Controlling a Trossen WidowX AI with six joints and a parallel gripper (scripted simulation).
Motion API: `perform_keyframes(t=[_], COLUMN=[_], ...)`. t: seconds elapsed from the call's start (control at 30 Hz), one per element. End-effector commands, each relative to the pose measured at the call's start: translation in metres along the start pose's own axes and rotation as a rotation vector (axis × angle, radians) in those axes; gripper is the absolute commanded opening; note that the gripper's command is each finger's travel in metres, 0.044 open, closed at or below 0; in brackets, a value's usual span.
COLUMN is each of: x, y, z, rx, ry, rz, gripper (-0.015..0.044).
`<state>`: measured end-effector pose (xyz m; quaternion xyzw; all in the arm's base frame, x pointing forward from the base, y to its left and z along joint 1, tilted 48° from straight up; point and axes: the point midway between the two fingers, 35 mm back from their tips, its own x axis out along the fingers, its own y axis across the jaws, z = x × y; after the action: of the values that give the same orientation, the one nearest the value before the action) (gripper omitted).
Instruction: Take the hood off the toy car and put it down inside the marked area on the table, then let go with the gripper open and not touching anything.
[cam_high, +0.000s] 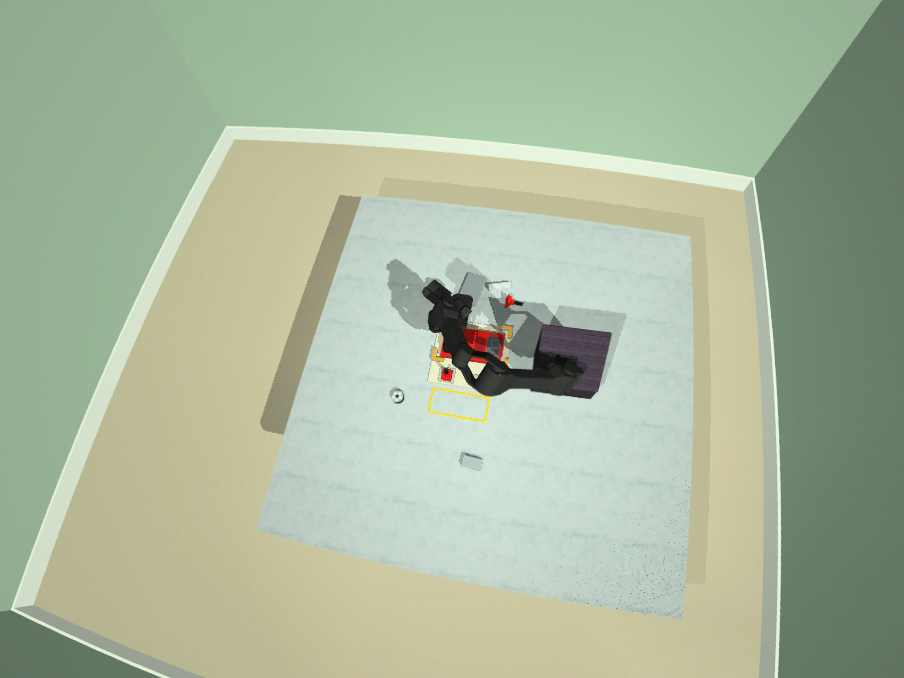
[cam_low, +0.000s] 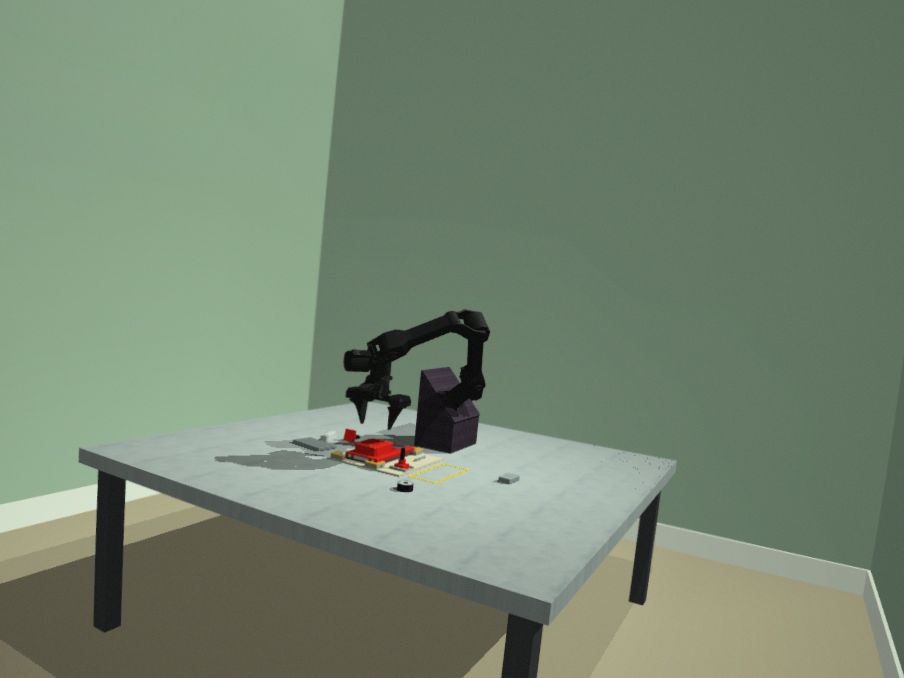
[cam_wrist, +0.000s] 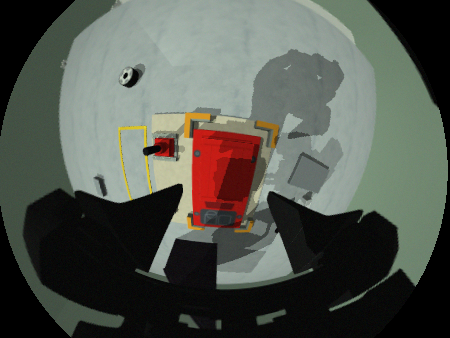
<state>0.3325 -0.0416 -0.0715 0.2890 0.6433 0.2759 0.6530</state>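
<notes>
The red toy car (cam_high: 478, 344) (cam_low: 374, 450) (cam_wrist: 204, 172) sits between orange corner brackets on a cream board (cam_wrist: 172, 172). Red bodywork covers most of its top, with a grey detail at the end nearer the robot base. The hood's own edges cannot be told apart clearly. My gripper (cam_low: 376, 424) (cam_wrist: 226, 192) is open and empty, pointing down above the car without touching it. Its fingertips are hidden by the arm in the top view. The marked area, a yellow outline (cam_high: 457, 416) (cam_low: 436, 482) (cam_wrist: 133, 128), lies on the table beside the board with nothing in it.
A red piece with a black stem (cam_high: 446, 375) (cam_low: 402, 464) (cam_wrist: 164, 148) stands on the board. A wheel (cam_high: 396, 395) (cam_low: 405, 486), a grey block (cam_high: 471, 461) (cam_low: 508, 478), a grey plate (cam_wrist: 308, 172) and another red piece (cam_high: 510, 300) lie around. The purple stand (cam_high: 595, 350) (cam_low: 430, 419) bears the arm.
</notes>
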Motion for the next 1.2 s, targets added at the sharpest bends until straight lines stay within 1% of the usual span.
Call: perform_keyframes(t=[0.0, 1.17], x=[0.003, 0.024], y=[0.0, 0.0], z=[0.0, 0.0], rx=[0.005, 0.005], ry=[-0.003, -0.003], rz=[0.004, 0.004], gripper=[0.044, 0.044])
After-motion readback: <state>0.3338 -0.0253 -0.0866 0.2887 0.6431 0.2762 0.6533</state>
